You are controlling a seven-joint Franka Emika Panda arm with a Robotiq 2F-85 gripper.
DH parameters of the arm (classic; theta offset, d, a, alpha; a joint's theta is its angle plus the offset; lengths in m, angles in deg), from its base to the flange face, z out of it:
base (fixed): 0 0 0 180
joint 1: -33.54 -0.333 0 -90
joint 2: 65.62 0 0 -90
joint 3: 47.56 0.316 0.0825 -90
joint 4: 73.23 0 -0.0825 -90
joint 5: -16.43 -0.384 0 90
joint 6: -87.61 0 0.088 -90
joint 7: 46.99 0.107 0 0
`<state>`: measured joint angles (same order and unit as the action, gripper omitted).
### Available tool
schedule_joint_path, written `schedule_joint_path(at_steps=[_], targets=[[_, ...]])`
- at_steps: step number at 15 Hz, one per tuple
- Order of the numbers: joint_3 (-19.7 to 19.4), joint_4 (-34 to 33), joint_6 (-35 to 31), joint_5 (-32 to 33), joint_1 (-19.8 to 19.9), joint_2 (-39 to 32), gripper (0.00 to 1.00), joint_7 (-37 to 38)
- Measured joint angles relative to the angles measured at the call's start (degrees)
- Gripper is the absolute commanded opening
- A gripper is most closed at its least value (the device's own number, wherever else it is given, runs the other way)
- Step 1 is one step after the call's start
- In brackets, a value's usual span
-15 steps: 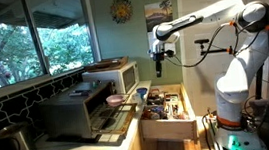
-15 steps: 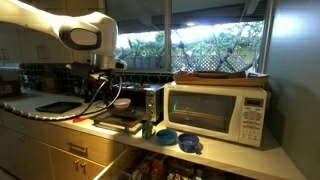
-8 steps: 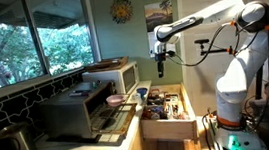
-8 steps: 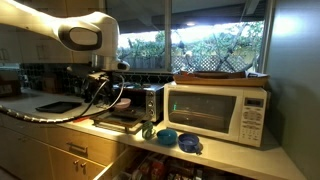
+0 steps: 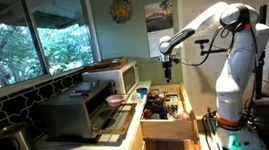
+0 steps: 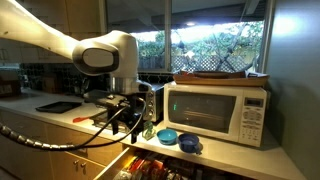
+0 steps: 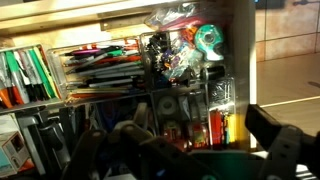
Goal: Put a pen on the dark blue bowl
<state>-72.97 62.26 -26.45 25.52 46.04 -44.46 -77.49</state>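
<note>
Several pens and markers (image 7: 98,66) lie in clear compartments of an open drawer (image 5: 164,110). My gripper (image 7: 195,150) hangs above the drawer, open and empty, its dark fingers (image 7: 285,148) spread wide at the bottom of the wrist view. It also shows in both exterior views, above the drawer (image 5: 167,68) and in front of the counter (image 6: 126,116). The dark blue bowl (image 6: 190,144) sits on the counter in front of the microwave, next to a lighter blue bowl (image 6: 168,136).
A white microwave (image 6: 220,110) and a toaster oven (image 5: 76,111) with its door down stand on the counter. The drawer also holds tape rolls (image 7: 207,38), small bright clutter (image 7: 172,58) and batteries (image 7: 222,125). A window runs behind the counter.
My arm has shifted sideways and dropped lower over the open drawer. The gripper stays open.
</note>
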Motion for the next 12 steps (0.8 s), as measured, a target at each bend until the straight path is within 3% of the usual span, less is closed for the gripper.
schedule_joint_path(at_steps=[3,7,12], targets=[[-0.5,-1.0,-4.3,-2.0,0.0,-6.3,1.0,-0.9],[0.3,-2.0,-5.1,-8.5,-0.1,-13.6,1.0,-1.5],[0.8,-2.9,-5.1,-9.3,0.2,-15.5,1.0,-1.5]])
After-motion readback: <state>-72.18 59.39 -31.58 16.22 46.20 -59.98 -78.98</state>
